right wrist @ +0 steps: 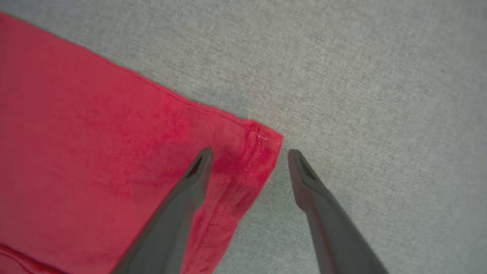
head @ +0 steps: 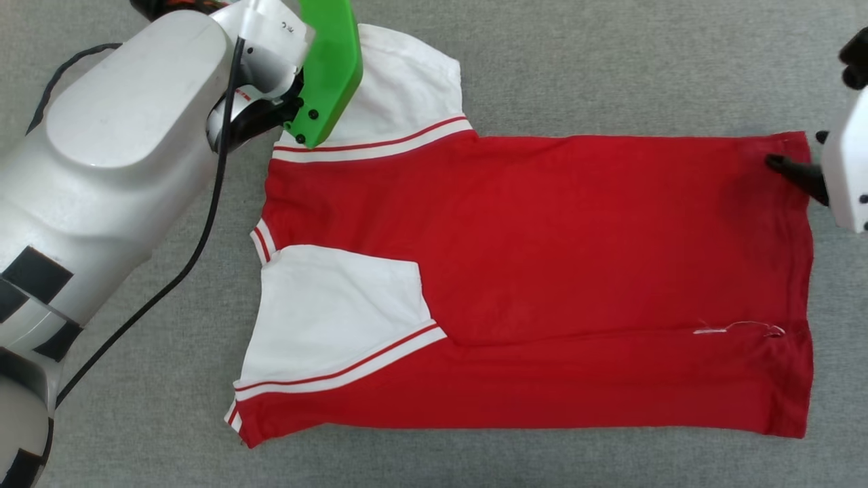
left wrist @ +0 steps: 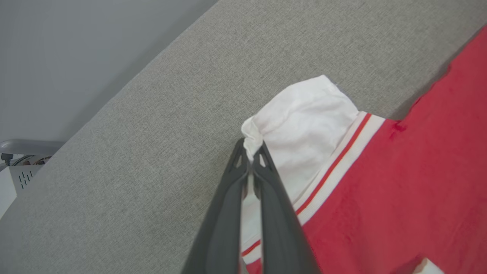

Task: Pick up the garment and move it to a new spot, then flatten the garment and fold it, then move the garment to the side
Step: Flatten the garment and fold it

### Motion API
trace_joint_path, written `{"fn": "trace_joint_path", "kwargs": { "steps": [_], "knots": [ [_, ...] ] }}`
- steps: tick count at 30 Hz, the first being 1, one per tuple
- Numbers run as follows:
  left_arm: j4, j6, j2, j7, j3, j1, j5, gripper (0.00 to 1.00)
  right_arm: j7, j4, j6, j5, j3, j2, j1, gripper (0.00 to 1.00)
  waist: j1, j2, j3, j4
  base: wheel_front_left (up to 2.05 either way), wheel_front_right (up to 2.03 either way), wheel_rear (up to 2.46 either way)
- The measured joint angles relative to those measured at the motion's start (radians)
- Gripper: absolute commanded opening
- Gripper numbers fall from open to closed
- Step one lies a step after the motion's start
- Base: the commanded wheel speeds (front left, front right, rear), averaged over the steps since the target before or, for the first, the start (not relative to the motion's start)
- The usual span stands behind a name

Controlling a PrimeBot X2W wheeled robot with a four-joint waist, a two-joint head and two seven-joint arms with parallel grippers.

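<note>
Garment [head: 542, 237]: lay flat on grey mat [head: 610, 68], neck at 9 o'clock, hem [head: 805, 285] at 3. Left gripper [left wrist: 251, 152] pinched the 11 o'clock sleeve [left wrist: 304, 121]; right gripper [right wrist: 250, 152] spread, straddling the hem's 2 o'clock corner

Red garment [head: 542, 237] with white sleeves lies flat, partly folded.
</note>
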Motion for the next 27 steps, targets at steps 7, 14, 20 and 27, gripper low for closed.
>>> {"fn": "trace_joint_path", "kwargs": {
  "steps": [7, 14, 20, 27],
  "knots": [
    [-0.013, 0.0, -0.011, -0.023, -0.015, -0.02, 0.0, 0.0, -0.025, 0.108, 0.0, -0.015, 0.109, 0.011, -0.035, 1.0, 0.0, -0.0001, 0.038, 0.026, 0.0, 0.0, 0.0],
    [-0.007, 0.0, 0.0, -0.045, -0.034, -0.022, -0.006, 0.0, -0.119, 0.134, -0.001, 0.046, 0.172, -0.007, -0.052, 0.17, -0.0001, -0.0001, 0.042, 0.027, 0.0, 0.0, 0.0],
    [-0.001, 0.0, 0.032, -0.079, -0.043, -0.009, -0.024, 0.0, -0.246, 0.157, -0.001, 0.078, 0.218, 0.014, -0.057, 0.0, 0.0, 0.0, 0.013, 0.011, 0.0, 0.0, 0.0],
    [-0.038, 0.0, 0.075, -0.146, -0.055, 0.057, -0.037, 0.0, -0.388, 0.158, -0.001, 0.117, 0.263, 0.01, -0.032, 0.0, 0.0, 0.0, -0.055, 0.004, 0.0, 0.0, 0.0]
  ]
}}
